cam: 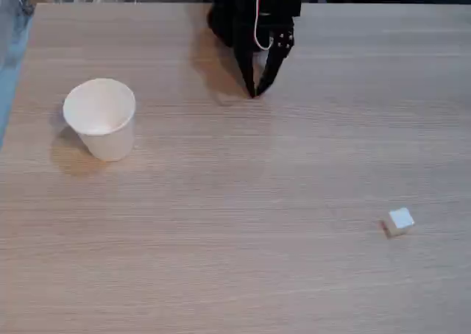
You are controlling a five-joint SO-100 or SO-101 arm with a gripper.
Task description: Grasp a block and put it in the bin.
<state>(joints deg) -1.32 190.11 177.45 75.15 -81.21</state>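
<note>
Nothing is held: the gripper [255, 91] hangs near the table's [235, 275] far edge with its fingertips meeting at a point, apparently clenched on nothing, though the dark fingers make that hard to be sure of. One block [399, 221] lies alone at lower right of the fixed view, well apart from both gripper and cup [100, 118]. I'd spread the fingers first, then descend squarely over the block so its faces sit between the pads.

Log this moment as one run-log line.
gripper: shut, empty, at table's far edge | white cube: near right, untouched | paper cup: upright, left | phase: pre-grasp
</note>
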